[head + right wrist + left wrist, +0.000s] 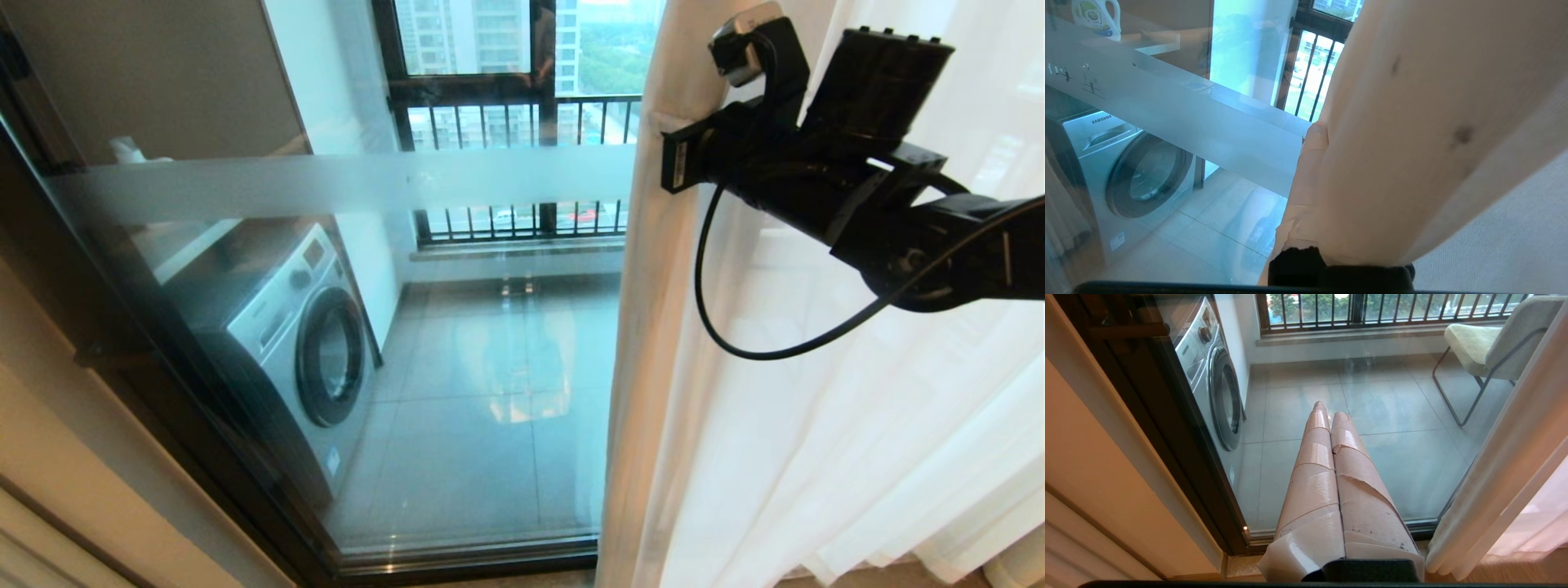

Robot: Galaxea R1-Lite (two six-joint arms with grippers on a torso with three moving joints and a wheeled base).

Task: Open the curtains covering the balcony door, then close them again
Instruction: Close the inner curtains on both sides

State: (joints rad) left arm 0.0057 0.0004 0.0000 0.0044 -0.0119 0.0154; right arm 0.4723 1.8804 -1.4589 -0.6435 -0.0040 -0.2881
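The curtains (pixel 816 457) hang bunched at the right, their cream leading edge (pixel 645 327) beside the bare glass of the balcony door (pixel 490 367), which has a frosted band (pixel 326 184) and a dark frame (pixel 122 327). My right arm (pixel 816 180) reaches up to that edge at band height. In the right wrist view my right gripper (pixel 1323 130) is shut with the curtain fold (pixel 1412 143) draped over one finger; the other taped finger (pixel 1310 163) shows. My left gripper (pixel 1327 410) is shut and empty, parked low and pointing roughly level at the glass of the door.
Behind the glass stand a washing machine (pixel 302 343), a chair (pixel 1486 347) and the black-barred railing windows (pixel 522 106). A detergent bottle (pixel 1096 16) sits on a shelf above the machine. A beige wall (pixel 49 457) borders the door frame on the left.
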